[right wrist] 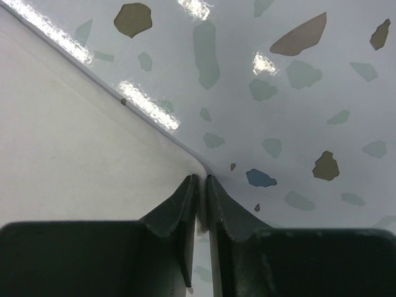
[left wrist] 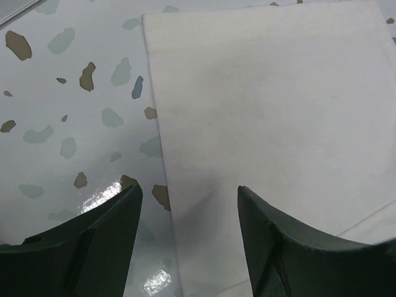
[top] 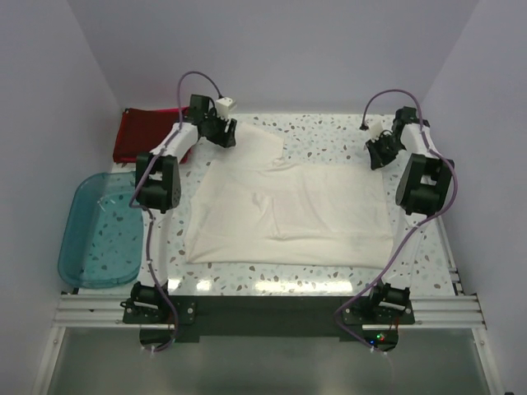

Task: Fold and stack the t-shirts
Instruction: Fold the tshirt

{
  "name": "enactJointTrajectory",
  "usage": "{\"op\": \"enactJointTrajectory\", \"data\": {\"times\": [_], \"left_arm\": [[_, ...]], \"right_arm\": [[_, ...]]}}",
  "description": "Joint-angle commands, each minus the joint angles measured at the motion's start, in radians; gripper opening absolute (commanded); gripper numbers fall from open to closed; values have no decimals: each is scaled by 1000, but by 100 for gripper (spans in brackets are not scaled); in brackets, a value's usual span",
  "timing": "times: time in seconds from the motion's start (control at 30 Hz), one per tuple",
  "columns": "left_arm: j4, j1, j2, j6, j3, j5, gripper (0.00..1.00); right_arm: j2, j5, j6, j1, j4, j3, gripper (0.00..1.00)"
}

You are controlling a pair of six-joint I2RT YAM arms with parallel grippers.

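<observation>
Where pale walls point(top: 272, 49) enclose a speckled table point(top: 329, 148), cream t-shirt point(top: 288, 214) spread.

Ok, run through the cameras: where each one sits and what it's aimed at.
Top external: above and behind the bases, looking down on the table, shirt and both arms.
Left wrist: over the shirt's edge, looking down; left gripper fingers apart.
Right wrist: over the shirt's edge, looking down; right gripper fingers together.
Shared: all three show the shirt and the table.

A translucent teal tub point(top: 99, 234) lies at the speckled table's point(top: 329, 148) left edge.
</observation>
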Motion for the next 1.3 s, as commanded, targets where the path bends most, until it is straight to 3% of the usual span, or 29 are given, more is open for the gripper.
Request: {"op": "enactJointTrajectory", "data": {"times": [0.0, 0.17, 0.47, 0.57, 0.67, 0.7, 0.87, 1.03, 1.27], "left_arm": [[51, -11, 42, -23, 67, -35, 68], [60, -29, 80, 0, 78, -68, 64], [-21, -74, 192, 17, 242, -121, 53], [-29, -74, 200, 18, 259, -120, 43], [-32, -74, 201, 22, 259, -111, 27], [-32, -72, 200, 23, 259, -109, 17], [23, -69, 155, 31, 199, -105, 1], [92, -60, 91, 28, 179, -88, 0], [235, -43, -186, 38, -85, 0, 0]], "right_arm": [[18, 15, -31, 1, -36, 8, 13], [26, 18, -36, 1, -68, 18, 0], [20, 18, -31, 1, -71, 12, 0], [18, 18, -29, 1, -74, 18, 0], [18, 18, -26, 1, -76, 24, 0], [17, 16, -26, 1, -77, 28, 0], [14, 12, -26, 1, -91, 47, 0], [-6, -5, -22, 1, -117, 82, 0], [-75, -39, -36, -3, -146, 90, 0]]}}
